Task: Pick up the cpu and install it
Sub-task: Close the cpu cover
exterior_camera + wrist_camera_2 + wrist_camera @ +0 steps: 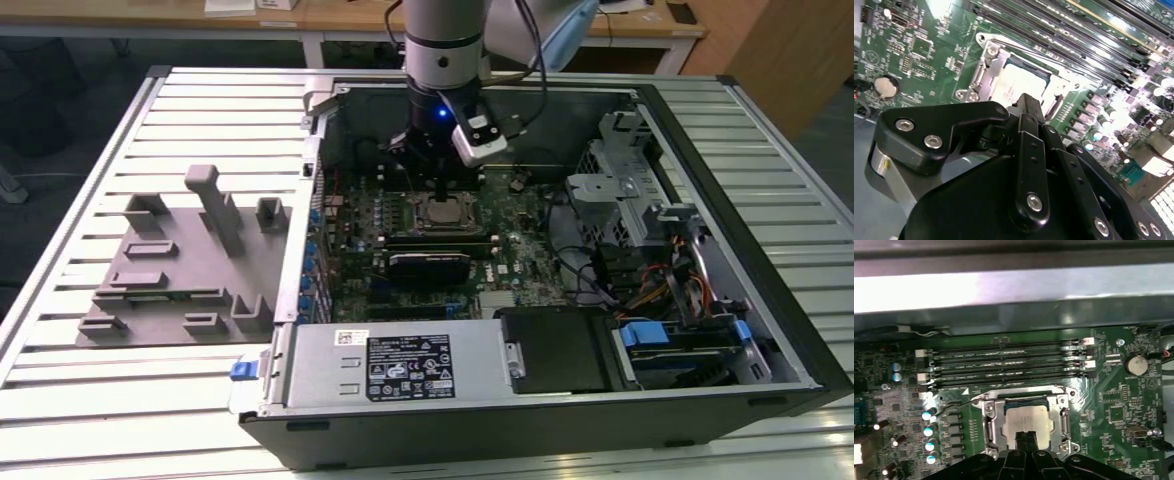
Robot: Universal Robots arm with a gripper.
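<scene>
The cpu (1026,417) lies flat in its socket on the green motherboard (1114,405), inside the open computer case (747,300) on the slatted metal worktop (67,380). It is a thin square chip with a smooth, shiny metal lid and a pale rim. Judged light, rigid and slippery on top, with a fragile underside, so it is best held by two opposite edges of the rim, kept level and never pressed on the lid. The bright metal socket frame (988,426) surrounds it closely, leaving little edge to reach. The end effector (1027,436) is black and hard, with bolted linkages. Its two narrow fingers are together, tips over the cpu, clamped on nothing visible; actual contact cannot be told. Long black memory slots (1004,365) run just beside the socket, and a round silver coin cell (1137,362) sits farther off. Grey matte plastic fixture blocks (187,260) stand on the worktop at the exterior view's left, well apart from the case interior.
</scene>
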